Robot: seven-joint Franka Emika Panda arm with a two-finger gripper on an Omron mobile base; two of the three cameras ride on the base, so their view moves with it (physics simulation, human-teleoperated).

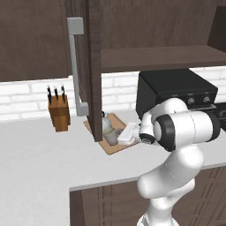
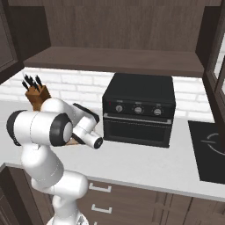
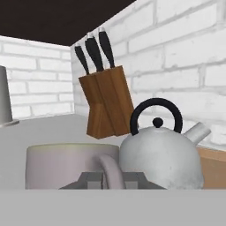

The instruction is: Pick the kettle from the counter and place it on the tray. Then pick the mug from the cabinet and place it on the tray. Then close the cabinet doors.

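The greyish mug [image 3: 66,165] is right in front of the hand, its side handle between my gripper's [image 3: 114,180] fingertips, which are shut on it. In the left base view the mug [image 1: 110,137] is low over the light-brown tray [image 1: 115,148], with the gripper [image 1: 120,139] at its right side. I cannot tell whether the mug touches the board. The silvery kettle [image 3: 161,154] with its black arched handle stands on the tray [image 3: 214,165] just behind the mug. From the left base it is partly hidden by the open cabinet door [image 1: 95,66]. The cabinet shelf [image 1: 154,57] is bare.
A knife block [image 1: 58,112] stands at the brick wall left of the tray. A black toaster oven [image 1: 174,90] sits to the tray's right, and beyond it a dark cooktop [image 2: 211,149]. The door's grey bar handle [image 1: 75,66] hangs above the counter [image 1: 39,154].
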